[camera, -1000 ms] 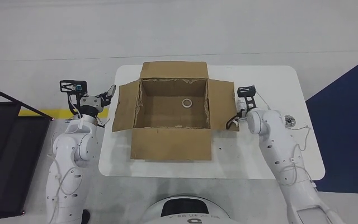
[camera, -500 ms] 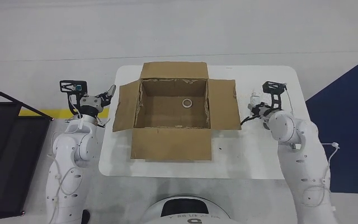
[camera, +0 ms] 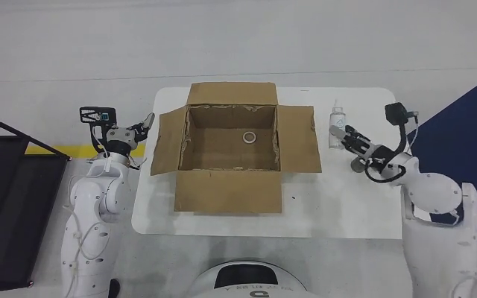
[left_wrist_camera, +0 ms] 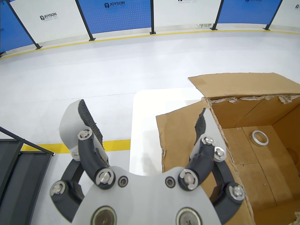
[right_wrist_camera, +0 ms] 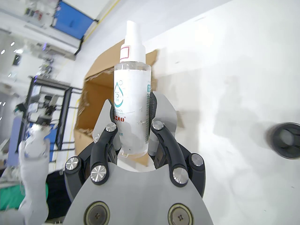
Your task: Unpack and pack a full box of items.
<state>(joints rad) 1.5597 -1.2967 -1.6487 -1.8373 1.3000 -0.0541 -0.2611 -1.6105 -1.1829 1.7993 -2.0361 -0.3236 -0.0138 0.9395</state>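
Note:
The open cardboard box (camera: 229,191) stands mid-table with all flaps folded out. Inside it, a roll of tape (camera: 249,137) lies on the floor, and the roll of tape (left_wrist_camera: 258,137) also shows in the left wrist view. My right gripper (camera: 342,135) is over the table to the right of the box's right flap, shut on a clear spray bottle (camera: 337,118) with a white cap. In the right wrist view the spray bottle (right_wrist_camera: 132,90) sits between the fingers of the right gripper (right_wrist_camera: 131,99). My left gripper (camera: 147,121) is open by the left flap, and the left gripper (left_wrist_camera: 142,106) holds nothing.
A small black cylinder (right_wrist_camera: 284,140) stands on the white table (camera: 358,208) close to the right gripper. A dark rack (camera: 22,201) stands on the floor left of the table. The table's front right part is bare.
The right arm has swung rightwards away from the box's right flap, carrying the spray bottle out over the table's right part. The left arm has not moved.

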